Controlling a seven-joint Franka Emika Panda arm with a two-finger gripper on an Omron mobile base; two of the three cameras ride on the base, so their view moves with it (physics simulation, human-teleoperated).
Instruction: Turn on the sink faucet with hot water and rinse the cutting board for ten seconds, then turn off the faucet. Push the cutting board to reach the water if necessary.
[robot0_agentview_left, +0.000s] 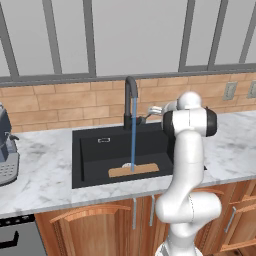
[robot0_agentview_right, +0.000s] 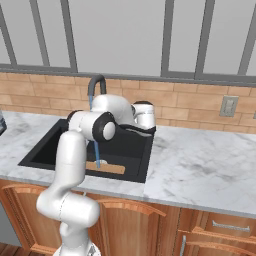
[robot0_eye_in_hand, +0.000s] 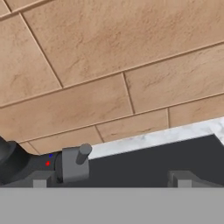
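The black gooseneck sink faucet stands behind the black sink. A thin blue stream of water falls from its spout onto the tan cutting board, which lies flat at the front of the basin. My gripper hovers just right of the faucet base, above the sink's back rim. In the hand view the gripper is open with nothing between its fingertips. The grey lever handle sits by the left fingertip, next to the faucet base. The arm hides much of the faucet in the right base view.
Marble counter runs both sides of the sink. A coffee machine stands at the far left. The brick backsplash is close ahead of the hand, with wall outlets to the right. Wooden cabinets lie below.
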